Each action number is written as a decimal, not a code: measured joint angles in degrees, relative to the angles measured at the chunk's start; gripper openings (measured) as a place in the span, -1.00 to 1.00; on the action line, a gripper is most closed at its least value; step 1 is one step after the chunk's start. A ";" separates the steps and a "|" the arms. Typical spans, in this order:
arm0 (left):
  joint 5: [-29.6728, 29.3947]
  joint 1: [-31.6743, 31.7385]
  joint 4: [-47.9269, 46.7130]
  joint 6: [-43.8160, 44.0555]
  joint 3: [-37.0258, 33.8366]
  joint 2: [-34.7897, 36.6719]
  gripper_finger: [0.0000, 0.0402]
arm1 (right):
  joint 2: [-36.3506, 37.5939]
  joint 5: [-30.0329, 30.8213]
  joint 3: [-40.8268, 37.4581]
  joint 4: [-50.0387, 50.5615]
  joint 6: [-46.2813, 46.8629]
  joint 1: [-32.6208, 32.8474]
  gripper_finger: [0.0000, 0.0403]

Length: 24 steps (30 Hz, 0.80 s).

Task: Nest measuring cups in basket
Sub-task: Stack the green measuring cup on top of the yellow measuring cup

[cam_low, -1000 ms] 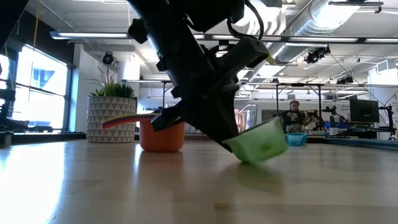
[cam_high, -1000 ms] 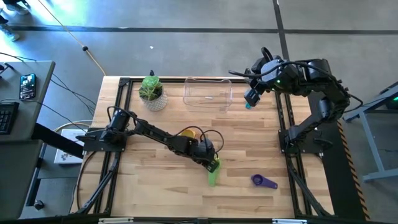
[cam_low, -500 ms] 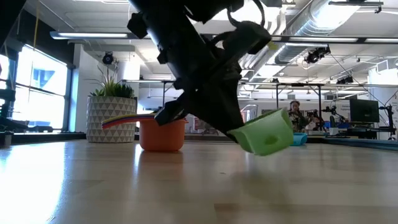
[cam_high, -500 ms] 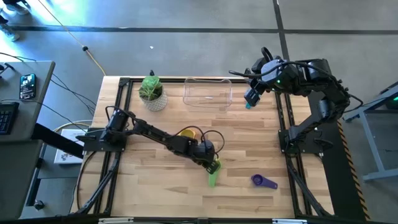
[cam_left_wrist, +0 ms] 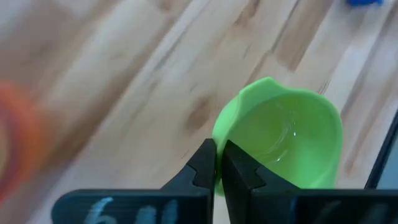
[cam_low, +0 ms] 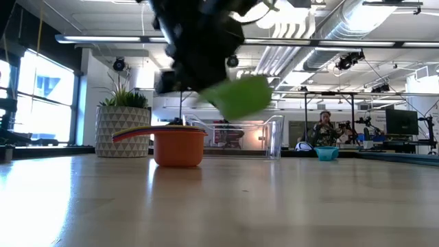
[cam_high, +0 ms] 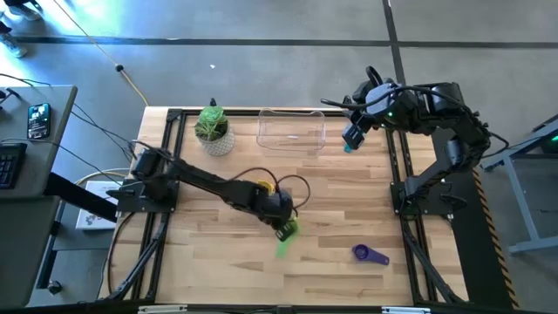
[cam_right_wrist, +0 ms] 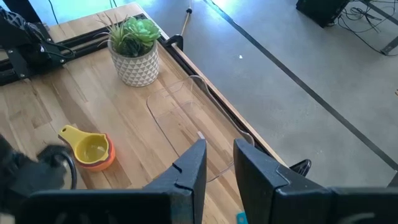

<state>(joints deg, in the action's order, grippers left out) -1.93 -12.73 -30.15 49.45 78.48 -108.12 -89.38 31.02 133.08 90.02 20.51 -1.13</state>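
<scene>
My left gripper [cam_high: 281, 227] [cam_left_wrist: 217, 163] is shut on the green measuring cup [cam_high: 286, 239] [cam_low: 240, 96] [cam_left_wrist: 286, 146] above the middle of the table. An orange cup with yellow and red cups nested in it [cam_high: 266, 186] [cam_low: 180, 145] [cam_right_wrist: 93, 151] stands on its base just beyond. The clear basket [cam_high: 292, 129] [cam_low: 271, 137] [cam_right_wrist: 186, 118] sits at the far edge. My right gripper [cam_high: 353, 135] [cam_right_wrist: 219, 163] hangs open beside the basket's right end, above a light blue cup [cam_high: 347, 148] [cam_right_wrist: 239, 216]. A purple cup [cam_high: 370, 254] lies near the right front. My left gripper pinches the green cup between its two fingers at the rim's near side [cam_left_wrist: 217, 134]; the fingers hide what lies between them. They come slanting down from the table's left. The cup is lifted clear of the table and tilted, its hollow toward the wrist camera.
A whitish pot with a green plant [cam_high: 214, 131] [cam_low: 123, 127] [cam_right_wrist: 134, 50] stands left of the basket at the far edge. Black rails frame the table's sides. Bare wood lies along the near edge and between the stack and the purple cup.
My left gripper has risen from the table and swung a little toward the table's left, carrying the green cup. The cup, which rested tilted on the wood, now hangs clear well above it. The right arm has kept still.
</scene>
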 joint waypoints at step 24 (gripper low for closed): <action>1.72 18.19 -28.19 -61.97 0.02 18.39 -0.96 | -0.61 0.01 0.00 -0.02 6.68 0.00 -0.63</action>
<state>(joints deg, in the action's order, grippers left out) -0.21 5.46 -58.34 -12.53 78.49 -89.73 -90.00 31.03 133.08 90.00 27.18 -1.13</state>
